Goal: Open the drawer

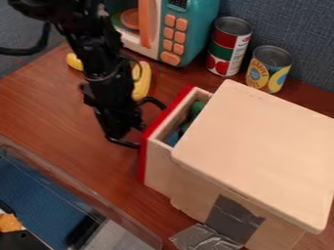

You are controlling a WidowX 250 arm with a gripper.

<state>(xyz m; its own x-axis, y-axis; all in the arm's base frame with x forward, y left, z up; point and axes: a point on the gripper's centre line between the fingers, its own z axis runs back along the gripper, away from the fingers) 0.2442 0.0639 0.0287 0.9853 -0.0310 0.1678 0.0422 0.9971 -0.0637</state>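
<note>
Two cans (pixel 229 46) are bearing printed labels near the toy microwave (pixel 196 36); the gripper (pixel 150 126) is closed on the black handle at the partly open drawer's (pixel 159 168) red front (pixel 142 163).

The top edge cut off the arm (pixel 108 63) and the teal toy microwave (pixel 199 27). Behind the arm, the link between the yellow shapes (pixel 142 80) was hidden. The wooden box's top (pixel 261 141) partly covered the drawer's (pixel 161 168) green and blue contents (pixel 197 108), too little showing to name. The near and right edges clipped the box; the near left bin (pixel 85 188) ran out of view.
</note>
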